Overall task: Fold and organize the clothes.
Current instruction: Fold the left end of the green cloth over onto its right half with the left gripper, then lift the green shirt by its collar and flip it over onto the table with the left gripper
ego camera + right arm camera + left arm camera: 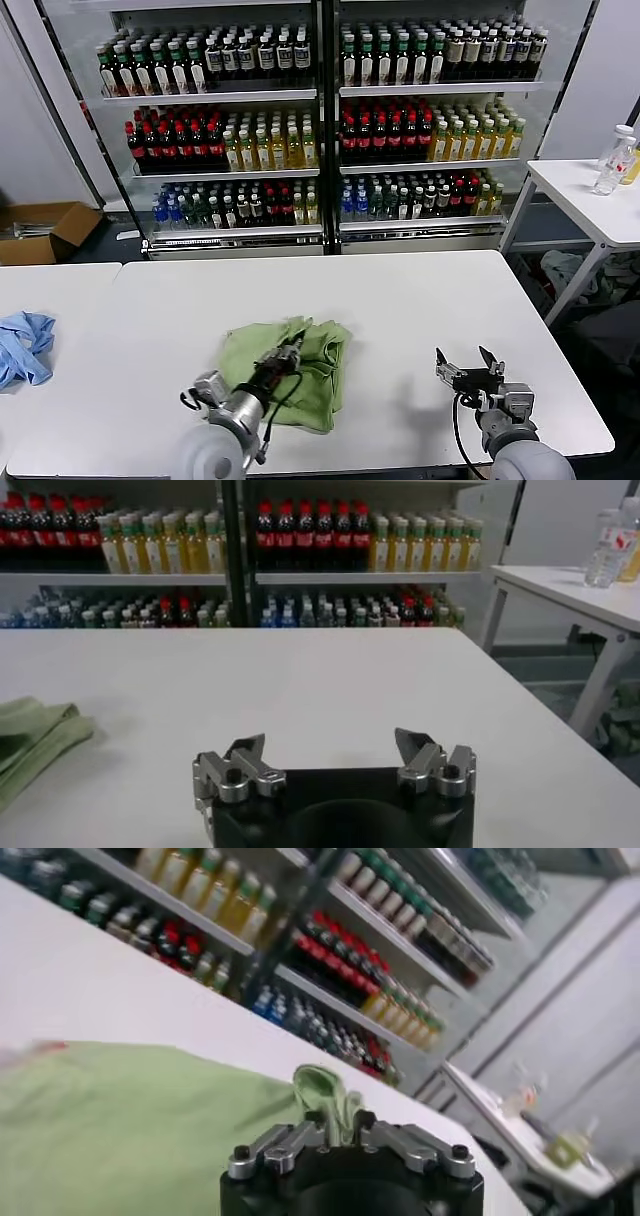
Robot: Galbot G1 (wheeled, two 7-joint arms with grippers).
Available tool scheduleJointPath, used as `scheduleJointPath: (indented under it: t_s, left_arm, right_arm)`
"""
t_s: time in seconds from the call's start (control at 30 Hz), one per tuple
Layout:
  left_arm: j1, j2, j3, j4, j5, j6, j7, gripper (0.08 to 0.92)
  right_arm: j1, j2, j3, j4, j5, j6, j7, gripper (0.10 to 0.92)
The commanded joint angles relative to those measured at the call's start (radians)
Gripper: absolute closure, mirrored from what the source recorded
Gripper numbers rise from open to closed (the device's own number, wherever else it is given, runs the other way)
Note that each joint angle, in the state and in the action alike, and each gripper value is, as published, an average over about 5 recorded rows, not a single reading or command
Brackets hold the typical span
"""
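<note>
The light green shirt (pixel 300 365) lies bunched and partly folded on the white table (pixel 400 290), near its front edge. My left gripper (pixel 287 354) is over the shirt and shut on a fold of its green fabric; in the left wrist view that fold (pixel 330 1093) sticks up between the closed jaws of the left gripper (pixel 336 1120). My right gripper (pixel 466 364) is open and empty above the bare table to the right of the shirt. In the right wrist view the right gripper (pixel 330 748) has its jaws wide apart, with an edge of the shirt (pixel 35 735) off to the side.
A blue cloth (pixel 22 345) lies on the neighbouring table at the left. Shelves of bottles (pixel 320 110) stand behind the table. A side table with bottles (pixel 615 160) is at the far right. A cardboard box (pixel 40 230) sits on the floor at the left.
</note>
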Motion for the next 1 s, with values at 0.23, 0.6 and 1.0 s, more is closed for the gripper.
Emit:
scheduleJointPath:
  t_s: [0.23,0.6,1.0]
  left_arm:
    - [0.119,0.026,-0.045,-0.177,0.168,-0.037,0.137,0.52]
    - [0.127,0.105,-0.322,0.142,0.333,-0.15,0.049,0.213]
    - [0.123,0.077,-0.325,0.191,0.011,0.006,0.163,0.177]
  right_arm:
    - [0.005,0.002,-0.006,-0.011,-0.002,0.005,-0.001,0.203]
    - [0.01,0.012,-0.018,-0.021,-0.013,0.011,-0.004,0.203]
    - [-0.001,0.011,-0.011,-0.017,-0.016,0.016,-0.008,0.203]
